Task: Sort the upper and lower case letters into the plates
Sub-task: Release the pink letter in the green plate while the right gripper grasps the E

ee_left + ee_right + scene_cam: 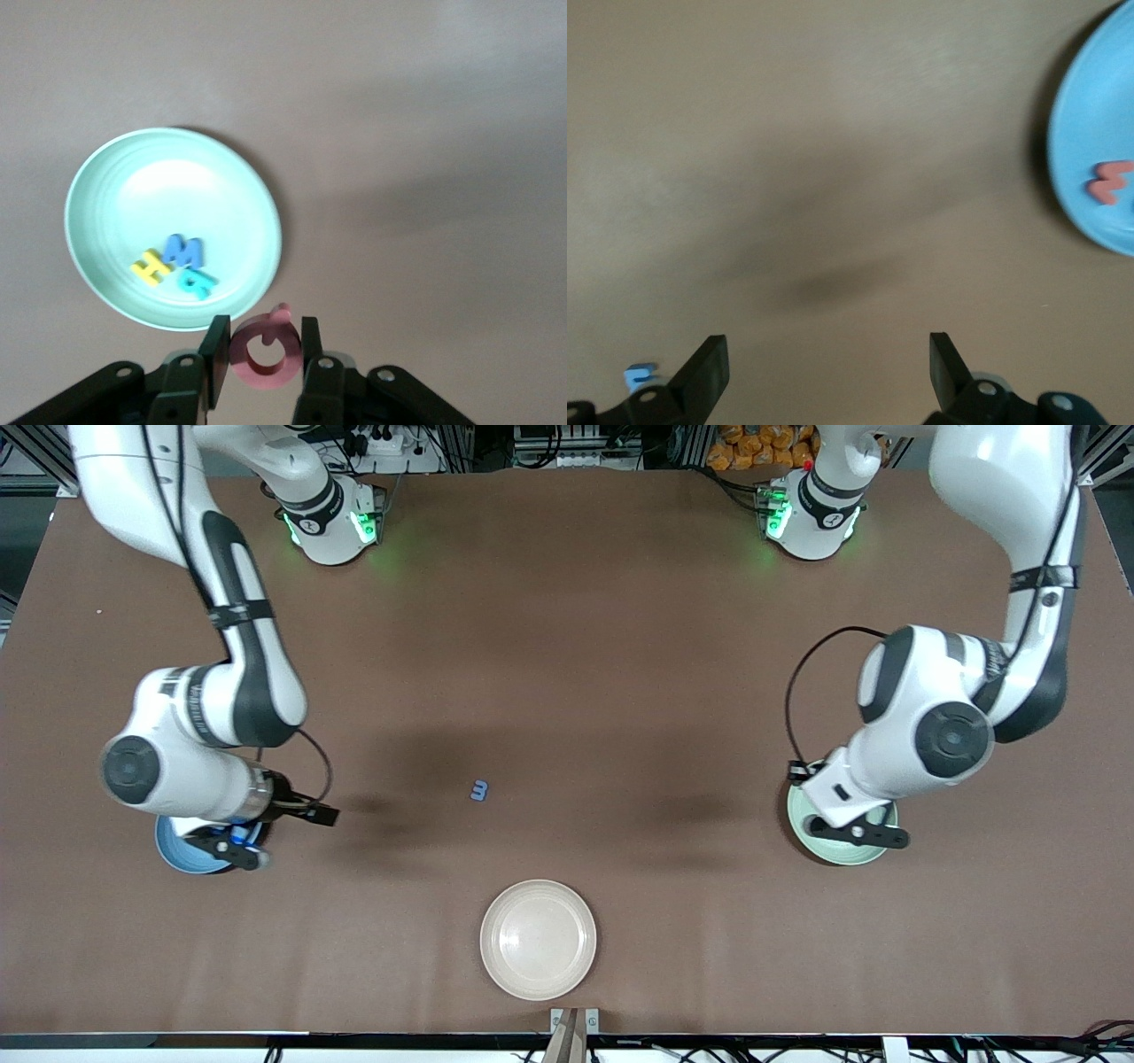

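Observation:
My left gripper (pixel 263 337) is shut on a red ring-shaped letter (pixel 264 381) and holds it up beside the rim of the mint green plate (pixel 97 177). In that plate lie a yellow H (pixel 151 266), a blue M (pixel 184 251) and a teal letter (pixel 196 282). In the front view the left gripper (pixel 855 833) hangs over the mint plate (pixel 842 856). My right gripper (pixel 828 354) is open and empty, over the table by the sky blue plate (pixel 1099 115), which holds a red letter (pixel 1109 181). A blue letter (pixel 479 789) lies on the table's middle.
A cream-beige plate (pixel 538 939) stands empty near the front edge, nearer the camera than the blue letter. The right gripper (pixel 232 849) partly hides the sky blue plate (pixel 182 856). The blue letter also shows in the right wrist view (pixel 642 376).

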You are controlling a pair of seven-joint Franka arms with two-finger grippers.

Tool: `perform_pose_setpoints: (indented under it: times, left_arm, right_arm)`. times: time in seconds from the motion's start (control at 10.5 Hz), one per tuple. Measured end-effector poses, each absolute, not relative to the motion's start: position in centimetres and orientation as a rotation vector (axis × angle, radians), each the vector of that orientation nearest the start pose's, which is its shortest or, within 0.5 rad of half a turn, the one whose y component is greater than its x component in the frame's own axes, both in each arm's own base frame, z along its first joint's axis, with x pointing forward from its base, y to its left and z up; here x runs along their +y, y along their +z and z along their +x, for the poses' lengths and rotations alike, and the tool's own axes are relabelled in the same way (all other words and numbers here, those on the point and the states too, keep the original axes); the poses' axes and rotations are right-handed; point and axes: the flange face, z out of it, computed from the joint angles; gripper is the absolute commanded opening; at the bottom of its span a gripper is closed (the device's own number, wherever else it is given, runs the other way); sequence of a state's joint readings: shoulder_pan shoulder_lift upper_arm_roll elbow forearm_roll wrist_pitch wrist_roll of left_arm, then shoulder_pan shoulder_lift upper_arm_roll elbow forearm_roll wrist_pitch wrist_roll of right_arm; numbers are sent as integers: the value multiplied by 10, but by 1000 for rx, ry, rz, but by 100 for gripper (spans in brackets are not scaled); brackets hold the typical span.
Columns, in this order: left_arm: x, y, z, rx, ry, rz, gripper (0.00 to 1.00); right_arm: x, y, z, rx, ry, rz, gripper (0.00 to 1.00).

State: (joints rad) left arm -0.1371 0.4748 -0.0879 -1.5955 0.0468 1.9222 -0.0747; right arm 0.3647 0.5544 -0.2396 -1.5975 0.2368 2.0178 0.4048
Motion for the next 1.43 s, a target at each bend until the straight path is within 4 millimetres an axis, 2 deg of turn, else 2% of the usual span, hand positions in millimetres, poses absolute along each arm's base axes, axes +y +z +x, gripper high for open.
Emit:
perform_pose_setpoints:
  times: [0.1, 0.29, 0.38, 0.48, 0.57, 0.67, 0.77, 0.96, 1.05, 1.15, 1.24, 1.43]
  left_arm:
    - [-122, 323, 648, 234, 207, -3108, 0]
    - [-110, 277, 634, 212, 160, -3119, 0]
    - [-103, 266, 630, 217, 163, -3115, 0]
    - [-97, 262, 629, 239, 165, -3111, 5]
    - [-89, 262, 631, 252, 163, -3106, 57]
    - [-79, 262, 632, 277, 164, -3099, 100]
    - [-67, 262, 633, 302, 165, -3093, 100]
    - [-51, 264, 635, 302, 158, -3092, 100]
    - [-50, 272, 637, 301, 139, -3093, 100]
    - [-54, 288, 639, 308, 106, -3093, 100]
    - [-59, 313, 640, 319, 78, -3091, 100]
    - [-69, 385, 640, 338, -12, -3086, 100]
  right_arm:
    - [135, 300, 666, 558, 211, -3045, 100]
    - [162, 282, 664, 579, 236, -3058, 100]
    - [178, 274, 664, 621, 234, -3060, 100]
    - [196, 267, 662, 640, 212, -3060, 100]
    - [220, 259, 660, 615, 167, -3063, 100]
    - [247, 246, 654, 579, 126, -3069, 100]
    - [274, 229, 646, 559, 99, -3078, 100]
    - [307, 209, 632, 517, 79, -3094, 100]
    - [319, 205, 626, 486, 72, -3100, 100]
    - [333, 203, 619, 454, 55, -3102, 100]
    - [340, 199, 616, 440, 40, -3102, 100]
    - [342, 189, 611, 436, 48, -3110, 100]
